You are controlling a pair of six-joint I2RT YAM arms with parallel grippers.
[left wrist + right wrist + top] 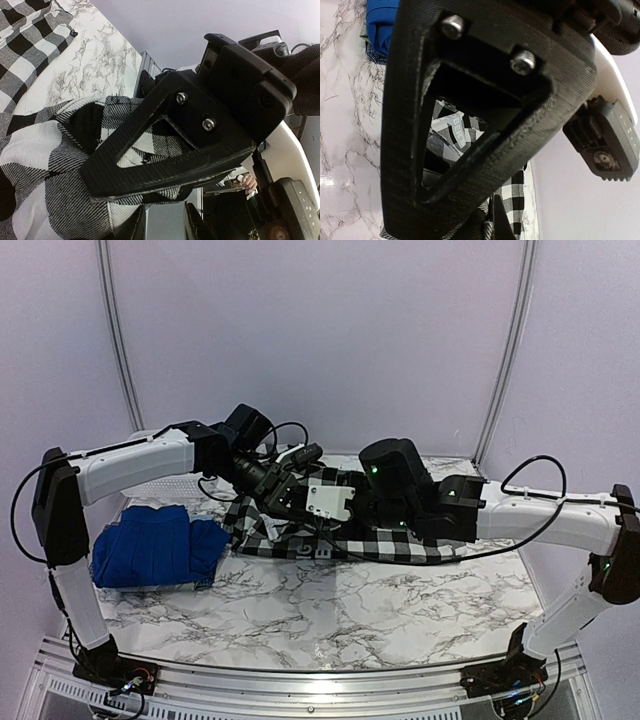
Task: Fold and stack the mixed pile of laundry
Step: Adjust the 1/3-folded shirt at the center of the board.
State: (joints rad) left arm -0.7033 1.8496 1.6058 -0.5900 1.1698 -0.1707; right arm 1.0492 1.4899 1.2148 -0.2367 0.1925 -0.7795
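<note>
The black-and-white buffalo-check flannel shirt lies bunched across the middle of the marble table. Both arms meet over it. My left gripper is opening on a fold of the flannel; in the left wrist view the cloth hangs round the fingers, gripper. My right gripper is shut on the flannel; the right wrist view shows checked cloth pinched at the gripper. The royal-blue shirt lies folded at the left, apart from both grippers. The pale blue T-shirt is out of view.
A white lattice basket stands at the back left, mostly behind the left arm. A small-checked dark cloth edge peeks from under the blue shirt. Walls close the table at the back and sides.
</note>
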